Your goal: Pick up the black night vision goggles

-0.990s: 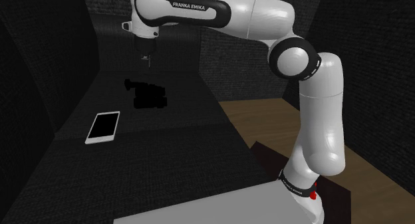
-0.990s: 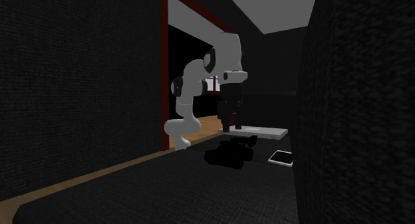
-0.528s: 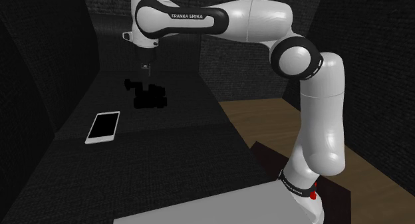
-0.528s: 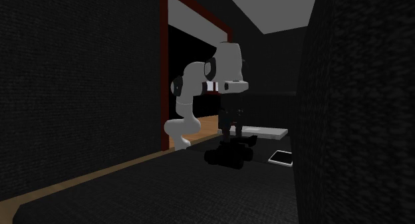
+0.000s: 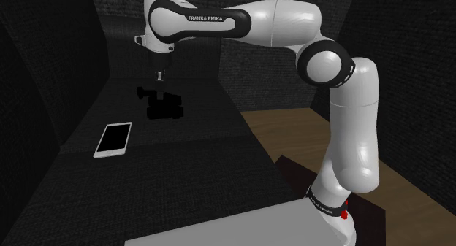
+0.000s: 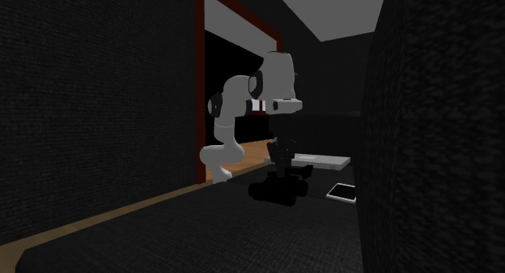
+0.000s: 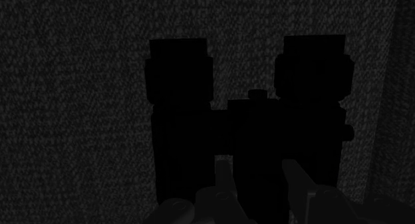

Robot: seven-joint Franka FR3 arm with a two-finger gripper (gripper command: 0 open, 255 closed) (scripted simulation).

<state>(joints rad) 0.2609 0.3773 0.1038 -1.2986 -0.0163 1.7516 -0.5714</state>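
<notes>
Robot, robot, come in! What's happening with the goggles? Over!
Gripper open, astride middle of goggles. Goggles on dark surface, not lifted. Phone lies apart, nothing blocking. Over.

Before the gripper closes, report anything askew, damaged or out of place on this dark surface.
Nothing stands out. The black night vision goggles lie flat; the smartphone lies flat beside them, apart.

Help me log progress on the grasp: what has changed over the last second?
The tool came straight down toward the black goggles, mostly in the first half second, and now hangs close over them, fingers apart astride their middle section. Nothing is gripped. The goggles and the phone lie where they were.
</notes>
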